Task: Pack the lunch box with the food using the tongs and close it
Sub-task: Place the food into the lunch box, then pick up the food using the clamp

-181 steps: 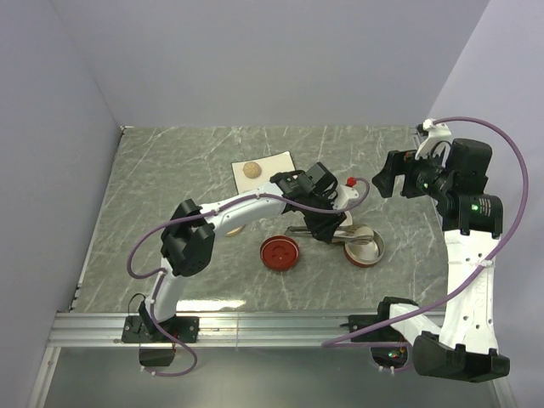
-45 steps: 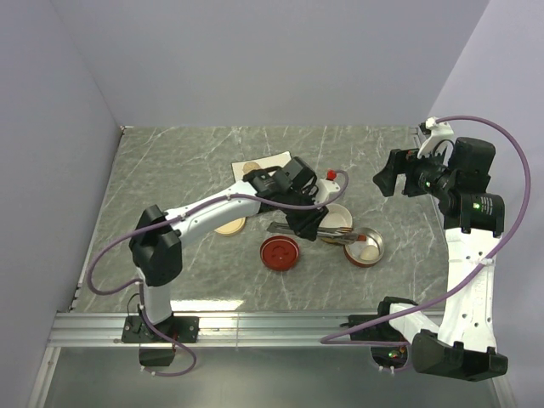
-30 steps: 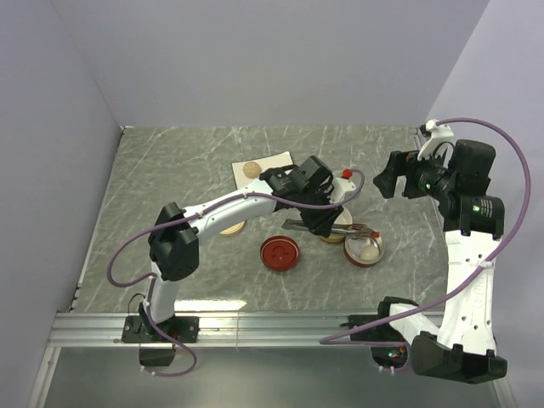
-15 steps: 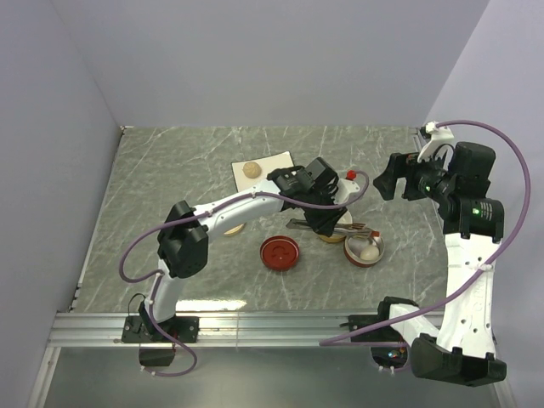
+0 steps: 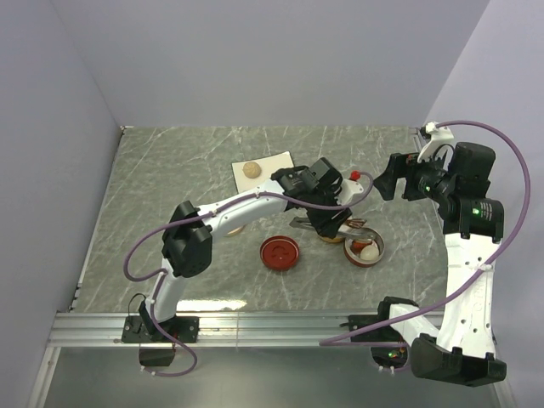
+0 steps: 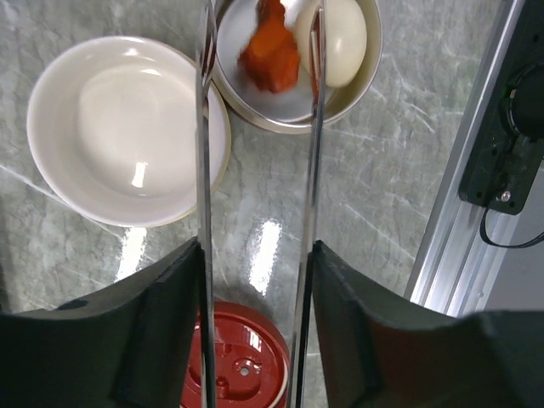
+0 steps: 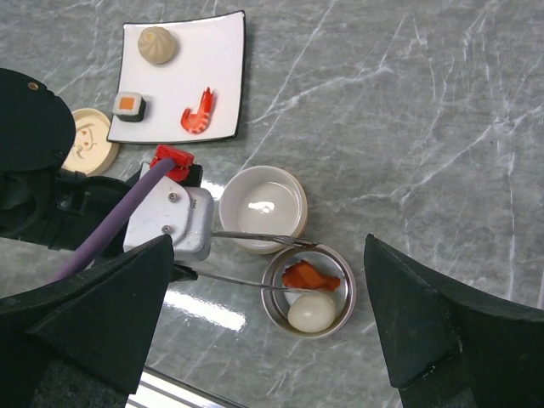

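Tongs were pinched in left gripper, arms spread, tips flanking orange shrimp beside white egg inside metal tin. Right gripper hung fully spread, holding nothing.

Table: grey-green marble-pattern top with pale veins; metal rail along its lower edge in the overhead frame. Lying directly on it:
- white square plate, upper left of the right wrist frame
- cream round disc, just below-left of the plate
- white bowl, centre
- steel round tin, just beside the bowl
- red round lid, lower centre overhead
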Motion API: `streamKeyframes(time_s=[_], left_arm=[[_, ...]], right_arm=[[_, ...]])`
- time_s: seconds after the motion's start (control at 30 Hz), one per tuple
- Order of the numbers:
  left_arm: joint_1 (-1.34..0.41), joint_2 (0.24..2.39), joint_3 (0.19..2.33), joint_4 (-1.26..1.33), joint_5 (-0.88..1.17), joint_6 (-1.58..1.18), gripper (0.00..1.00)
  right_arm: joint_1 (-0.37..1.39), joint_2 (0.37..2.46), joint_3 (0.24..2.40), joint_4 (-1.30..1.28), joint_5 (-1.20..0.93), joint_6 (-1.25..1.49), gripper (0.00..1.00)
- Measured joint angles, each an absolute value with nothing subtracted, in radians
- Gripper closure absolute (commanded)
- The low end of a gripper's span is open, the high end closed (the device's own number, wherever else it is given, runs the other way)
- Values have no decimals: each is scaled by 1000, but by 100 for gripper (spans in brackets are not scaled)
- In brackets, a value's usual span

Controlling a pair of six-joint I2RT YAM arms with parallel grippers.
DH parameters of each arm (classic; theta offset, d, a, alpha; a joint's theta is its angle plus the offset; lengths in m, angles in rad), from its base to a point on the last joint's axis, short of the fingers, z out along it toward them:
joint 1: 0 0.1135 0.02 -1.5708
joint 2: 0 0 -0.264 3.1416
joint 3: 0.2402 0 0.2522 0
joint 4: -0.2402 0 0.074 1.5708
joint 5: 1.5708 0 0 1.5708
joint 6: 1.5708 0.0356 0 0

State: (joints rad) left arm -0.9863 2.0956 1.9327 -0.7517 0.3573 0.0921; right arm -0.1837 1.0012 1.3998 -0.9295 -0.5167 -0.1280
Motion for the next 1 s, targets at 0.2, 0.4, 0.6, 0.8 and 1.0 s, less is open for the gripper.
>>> streamKeyframes(time_s=[0.2,0.4,0.6,0.8,1.0], left_arm=[[-987,2095,1942,-749,344,93,41],[-973,2037,1897,-742,342,89,44],[-895,1848,1764,-741,345,89,44],[-694,1713,1678,-743,364,89,44],[-511,1711,1617,-749,318,64,44]], right_arm=[[-186,1001,1401,-930,-520,-128,0],[-196,1005,1415,-933,-524,-124,0],[-209,1018,1446,-932,-543,-118,0],[-213,1025,1453,-932,-553,-112,0],[-214,1025,1453,-932,-566,-112,0]])
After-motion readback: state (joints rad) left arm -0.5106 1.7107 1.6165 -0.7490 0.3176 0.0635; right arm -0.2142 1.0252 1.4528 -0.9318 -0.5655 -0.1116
